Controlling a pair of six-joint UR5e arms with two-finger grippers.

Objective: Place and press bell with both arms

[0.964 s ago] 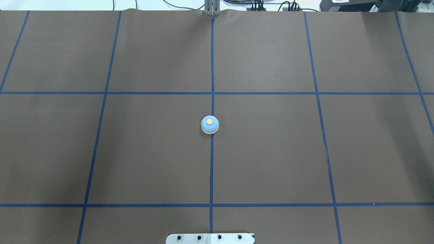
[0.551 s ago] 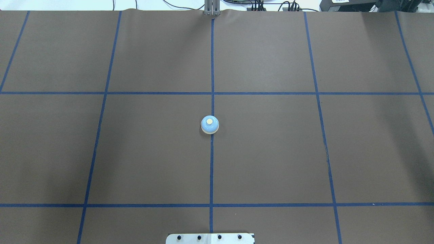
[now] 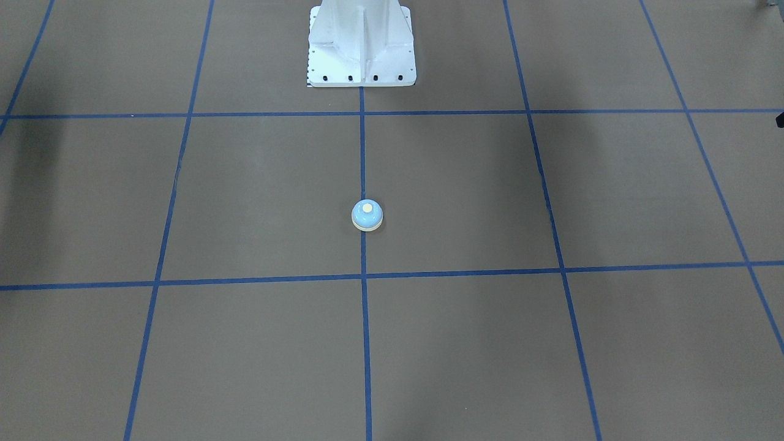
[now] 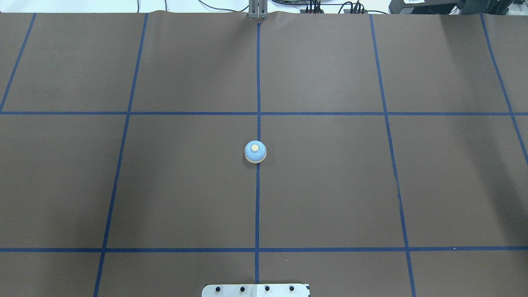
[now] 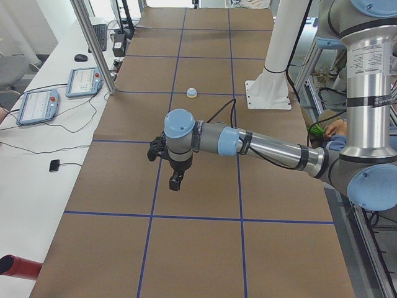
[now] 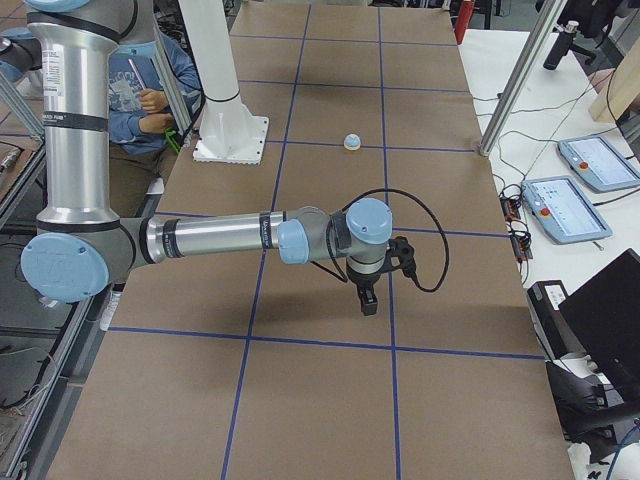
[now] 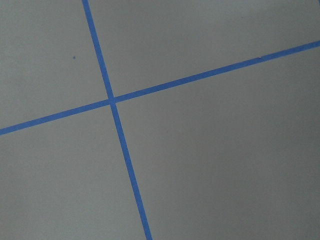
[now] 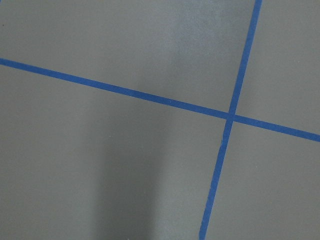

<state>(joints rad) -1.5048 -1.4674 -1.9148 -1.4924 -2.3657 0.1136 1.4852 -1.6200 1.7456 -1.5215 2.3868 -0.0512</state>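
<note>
Beneath my left wrist I look down on the brown paper table cover (image 7: 225, 165), which fills my whole view. Two blue tape lines cross on it. The steeper tape line (image 7: 131, 172) runs from the top edge, left of the middle, down to the bottom edge near the centre, leaning rightward as it descends. The shallower tape line (image 7: 215, 72) climbs from the left edge to the right edge. They meet at a crossing (image 7: 112, 100) in the upper left part of my view. A tiny dark speck (image 7: 74, 57) sits on the paper up and left of the crossing, apart from both lines.
</note>
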